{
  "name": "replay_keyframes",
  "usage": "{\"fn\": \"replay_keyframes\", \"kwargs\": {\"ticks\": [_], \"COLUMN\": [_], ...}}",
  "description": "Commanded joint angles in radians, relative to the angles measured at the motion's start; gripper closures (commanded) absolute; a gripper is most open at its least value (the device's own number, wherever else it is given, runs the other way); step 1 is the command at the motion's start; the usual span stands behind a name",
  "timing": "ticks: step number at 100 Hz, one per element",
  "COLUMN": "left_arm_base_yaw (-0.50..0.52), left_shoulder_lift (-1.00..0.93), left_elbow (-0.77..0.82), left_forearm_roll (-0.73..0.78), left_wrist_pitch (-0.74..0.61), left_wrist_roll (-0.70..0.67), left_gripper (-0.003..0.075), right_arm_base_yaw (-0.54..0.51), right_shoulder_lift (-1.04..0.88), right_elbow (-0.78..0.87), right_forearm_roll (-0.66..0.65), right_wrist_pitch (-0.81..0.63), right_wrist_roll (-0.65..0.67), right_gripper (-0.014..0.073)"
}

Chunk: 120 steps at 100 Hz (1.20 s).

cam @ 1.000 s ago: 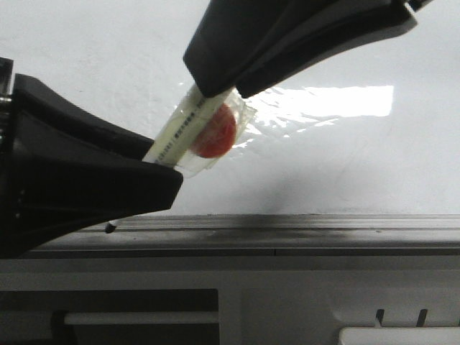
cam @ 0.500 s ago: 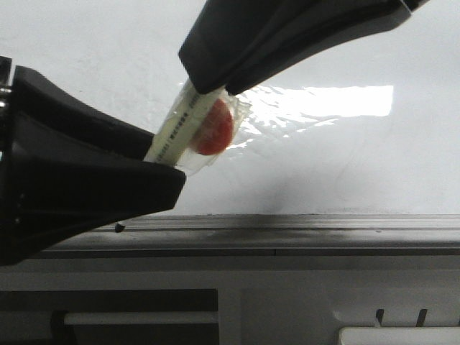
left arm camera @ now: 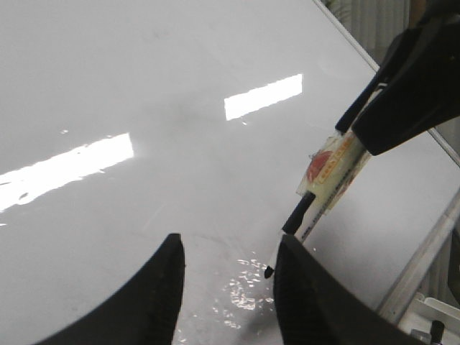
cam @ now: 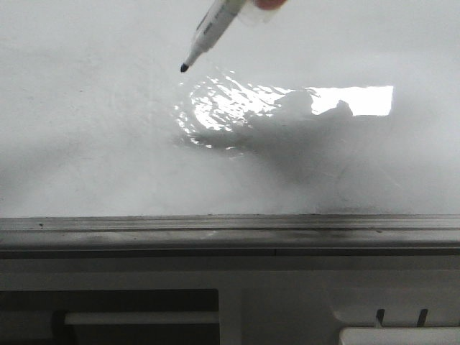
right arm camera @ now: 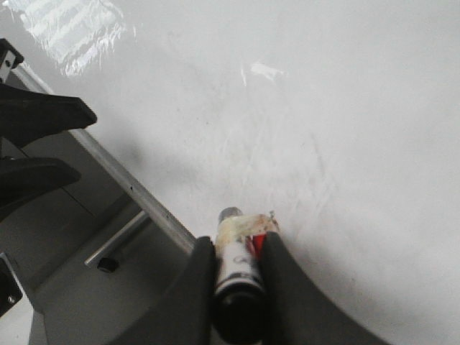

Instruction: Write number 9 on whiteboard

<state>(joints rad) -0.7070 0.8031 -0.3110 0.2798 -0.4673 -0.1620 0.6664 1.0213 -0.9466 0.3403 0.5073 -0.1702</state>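
The whiteboard (cam: 108, 144) is glossy white with glare patches, and no number 9 or other marker line shows on it. A white marker pen (cam: 214, 27) with a black tip points down-left from the top of the front view. My right gripper (right arm camera: 238, 244) is shut on the marker (right arm camera: 241, 262); it also shows in the left wrist view (left arm camera: 417, 93), holding the marker (left arm camera: 332, 176) tip-down close over the board. I cannot tell whether the tip touches. My left gripper (left arm camera: 230, 241) is open and empty, beside the marker's tip.
A grey metal edge rail (cam: 230, 226) runs along the board's near side, with a dark grey slotted ledge (cam: 144, 316) below it. The left gripper's black fingers (right arm camera: 43, 115) show beyond the rail (right arm camera: 122, 180) in the right wrist view.
Both grippers have left the front view. The left one has come off the marker's lower end. The right has carried the marker up, and its black tip now shows bare.
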Motion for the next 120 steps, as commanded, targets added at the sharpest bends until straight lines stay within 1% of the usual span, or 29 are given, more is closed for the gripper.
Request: {"fn": "replay_keyframes", "kwargs": {"ticks": [1, 30, 40, 64, 77, 83, 89, 97, 110, 120], "left_arm_base_yaw": [0.011, 0.011, 0.011, 0.011, 0.011, 0.011, 0.011, 0.011, 0.011, 0.011], "left_shoulder_lift": [-0.018, -0.018, -0.018, -0.018, -0.018, -0.018, -0.018, -0.018, -0.018, -0.018], "left_elbow": [-0.026, -0.026, -0.026, -0.026, -0.026, -0.026, -0.026, -0.026, -0.026, -0.026], "left_forearm_roll": [-0.032, -0.032, -0.032, -0.032, -0.032, -0.032, -0.032, -0.032, -0.032, -0.032], "left_wrist_pitch": [-0.069, -0.069, -0.069, -0.069, -0.069, -0.069, -0.069, -0.069, -0.069, -0.069], "left_wrist_roll": [-0.009, -0.009, -0.009, -0.017, -0.017, -0.017, -0.017, -0.017, -0.017, -0.017], "left_gripper": [0.044, 0.044, 0.044, 0.044, 0.044, 0.044, 0.044, 0.044, 0.044, 0.044], "right_arm_base_yaw": [-0.029, -0.12, -0.136, -0.126, -0.082, -0.081, -0.093, -0.113, -0.123, -0.127], "right_shoulder_lift": [0.003, 0.109, 0.133, 0.218, 0.247, 0.241, 0.223, 0.199, 0.201, 0.214], "right_elbow": [-0.062, -0.17, -0.191, -0.228, -0.222, -0.21, -0.205, -0.212, -0.269, -0.291], "right_forearm_roll": [-0.001, -0.001, -0.001, -0.001, -0.006, -0.016, -0.06, -0.076, -0.077, -0.077], "right_wrist_pitch": [-0.056, 0.038, 0.033, 0.017, 0.099, 0.128, 0.138, 0.115, 0.068, 0.07], "right_wrist_roll": [0.019, 0.028, 0.028, 0.023, 0.021, 0.023, 0.036, 0.042, 0.042, 0.042], "right_gripper": [0.0668, 0.0661, 0.0661, 0.0662, 0.0662, 0.0661, 0.0661, 0.0661, 0.0662, 0.0661]}}
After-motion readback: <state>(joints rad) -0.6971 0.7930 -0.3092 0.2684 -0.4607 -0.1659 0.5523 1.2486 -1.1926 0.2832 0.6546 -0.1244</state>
